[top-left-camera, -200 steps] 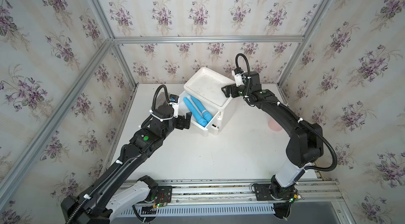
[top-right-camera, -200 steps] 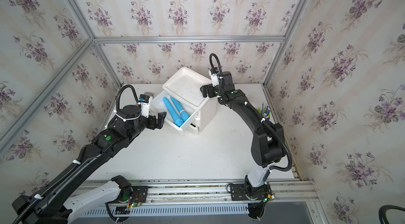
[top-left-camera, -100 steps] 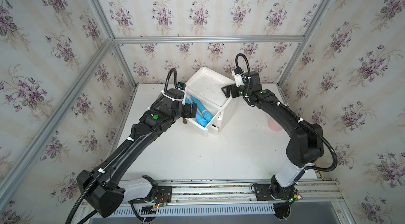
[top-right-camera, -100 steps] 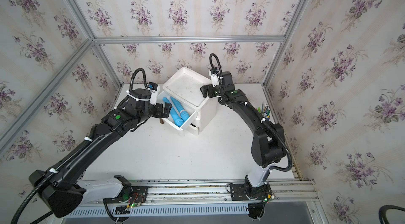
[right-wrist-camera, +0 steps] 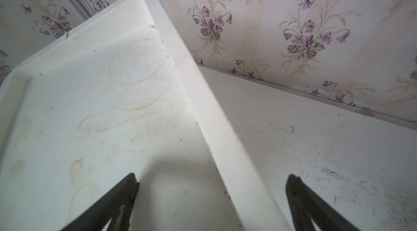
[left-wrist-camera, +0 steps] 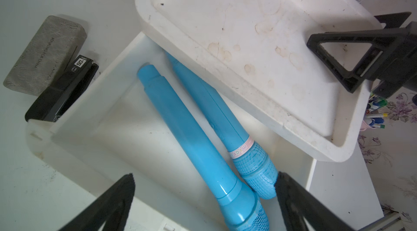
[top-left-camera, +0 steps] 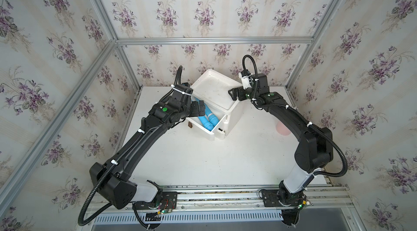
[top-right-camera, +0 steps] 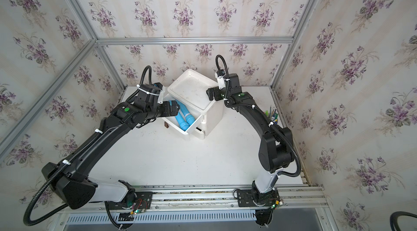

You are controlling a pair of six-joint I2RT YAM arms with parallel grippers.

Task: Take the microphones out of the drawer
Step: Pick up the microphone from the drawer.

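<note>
approaching: left claw (left-wrist-camera: 204, 174), wide open and empty, hovers over a blue microphone (left-wrist-camera: 191, 132) in the drawer (left-wrist-camera: 90, 96); right claw (right-wrist-camera: 211, 175), open too, straddles the cabinet rim (right-wrist-camera: 203, 110). next: descend, pinch it.

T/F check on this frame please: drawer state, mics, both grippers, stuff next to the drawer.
1. The drawer is open and holds two blue microphones. True.
2. The left gripper is shut on a microphone. False: it is open over the drawer, holding nothing.
3. The right gripper is inside the drawer. False: it is open at the edge of the cabinet top.
4. A grey case and a black stapler lie on the table beside the drawer. True.
</note>
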